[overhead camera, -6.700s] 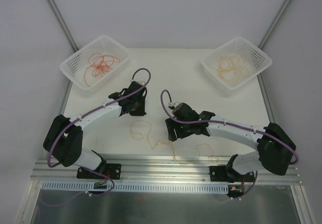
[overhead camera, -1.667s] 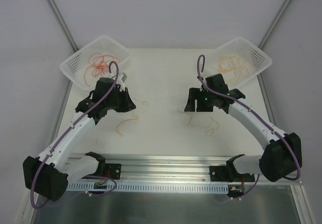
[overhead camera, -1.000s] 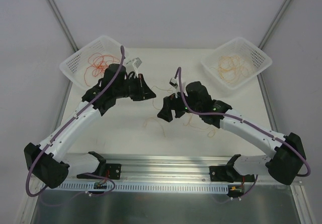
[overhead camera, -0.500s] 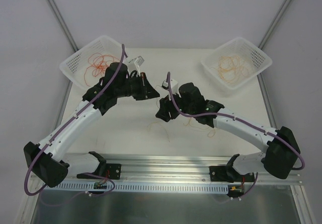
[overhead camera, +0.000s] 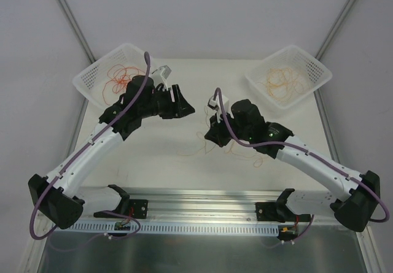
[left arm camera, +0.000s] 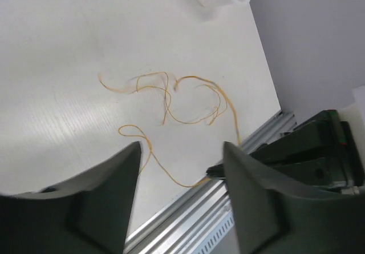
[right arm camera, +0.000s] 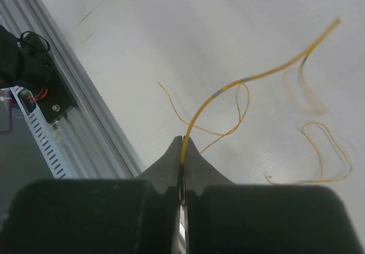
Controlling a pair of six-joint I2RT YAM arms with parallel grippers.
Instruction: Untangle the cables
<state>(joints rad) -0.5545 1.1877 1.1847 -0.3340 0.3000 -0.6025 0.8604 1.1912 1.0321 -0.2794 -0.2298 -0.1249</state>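
While the right hand (right arm camera: 182, 142) is clamped shut on one orange-yellow cable (right arm camera: 251, 78), seemingly to lift it clear of the tabletop (overhead camera: 202, 83), the left hand (left arm camera: 181, 149) hangs half open and empty above its trailing loops. Beyond, red cables (overhead camera: 120, 76) lie in the left basket (overhead camera: 84, 78), orange-yellow cables (overhead camera: 281, 81) in the right basket (overhead camera: 319, 70).

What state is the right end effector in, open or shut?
Shut on the yellow cable. In the right wrist view the right end effector has its fingers pressed together, with the cable pinched at the tips.
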